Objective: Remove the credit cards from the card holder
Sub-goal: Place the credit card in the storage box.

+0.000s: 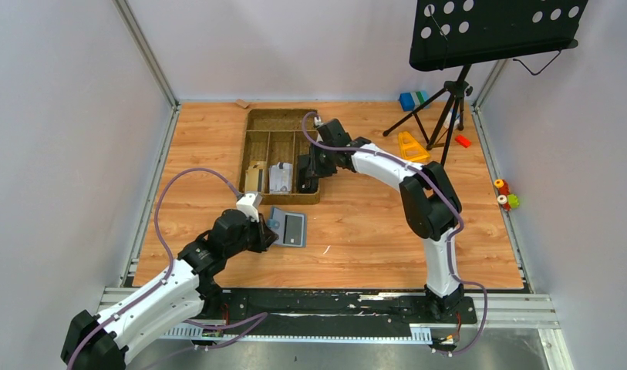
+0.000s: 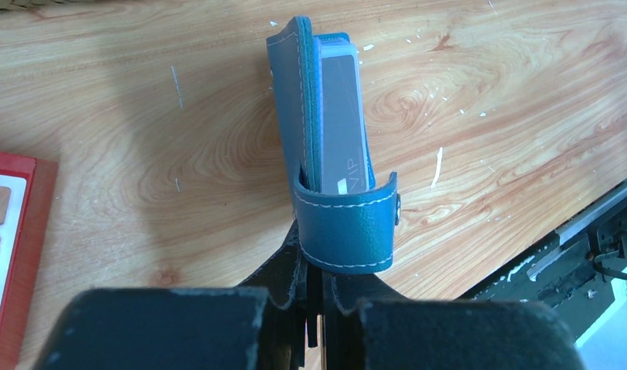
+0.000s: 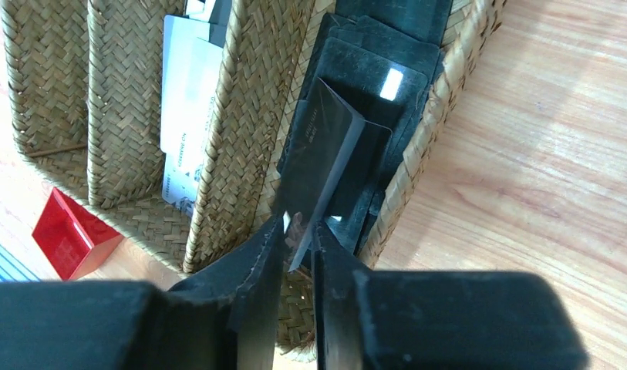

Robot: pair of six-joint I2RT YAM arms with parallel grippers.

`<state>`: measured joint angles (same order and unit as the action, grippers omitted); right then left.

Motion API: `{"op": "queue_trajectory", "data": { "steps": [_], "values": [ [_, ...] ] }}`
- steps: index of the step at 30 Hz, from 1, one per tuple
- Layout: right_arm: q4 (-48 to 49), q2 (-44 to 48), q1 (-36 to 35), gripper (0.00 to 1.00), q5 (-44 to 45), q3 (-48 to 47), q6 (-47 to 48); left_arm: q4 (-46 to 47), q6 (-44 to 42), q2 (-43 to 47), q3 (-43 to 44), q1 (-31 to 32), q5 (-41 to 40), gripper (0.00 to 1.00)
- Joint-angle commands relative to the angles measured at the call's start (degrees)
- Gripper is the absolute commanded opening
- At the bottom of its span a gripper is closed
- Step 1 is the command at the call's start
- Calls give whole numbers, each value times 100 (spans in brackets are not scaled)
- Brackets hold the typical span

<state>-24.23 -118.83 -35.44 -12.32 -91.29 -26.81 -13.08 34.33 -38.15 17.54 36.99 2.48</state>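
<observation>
Closest to me, the left arm [image 1: 152,297] reaches in from the near left corner. The left jaws are pressed tight on the strap end of the slate-blue card holder [image 2: 345,231]. It is held above the wooden surface [image 1: 372,231], just on the near side of the woven tray [image 1: 283,112]. A grey card [image 2: 342,116] marked VIP sits tucked in the holder, under the strap. A red block [image 2: 9,231] with white squares lies to one side of the holder in the left wrist view.

Farther back, the right arm [image 1: 426,200] bends over to the tray's rightmost compartment. The right jaws stand narrow there, with the corner of a dark card [image 3: 321,146] between them. I cannot tell whether they pinch it or only flank it. That card tilts on edge over other dark cards in the same compartment.

A tan card [image 1: 255,177] and a white card [image 1: 281,177] lie in compartments to the left. At the far right stands a black music stand [image 1: 495,27].
</observation>
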Motion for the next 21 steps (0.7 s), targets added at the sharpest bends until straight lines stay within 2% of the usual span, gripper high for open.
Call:
{"op": "queue_trajectory", "data": {
  "steps": [1,3,5,10,16,21],
  "values": [
    [144,310,32,25,223,-71,161,123,-131,66,5,-15,0,0],
    [364,604,41,34,265,168,257,138,-157,76,0,-16,31,0],
    [434,931,50,39,335,334,329,152,-169,105,-18,-12,51,0],
    [561,1695,83,41,393,933,516,155,-50,299,-48,-20,-38,0],
    [1252,3038,144,44,501,2323,554,113,353,546,-89,-25,-236,0],
    [1453,3975,168,44,477,3330,538,301,588,561,-186,-31,-11,0]
  ]
}}
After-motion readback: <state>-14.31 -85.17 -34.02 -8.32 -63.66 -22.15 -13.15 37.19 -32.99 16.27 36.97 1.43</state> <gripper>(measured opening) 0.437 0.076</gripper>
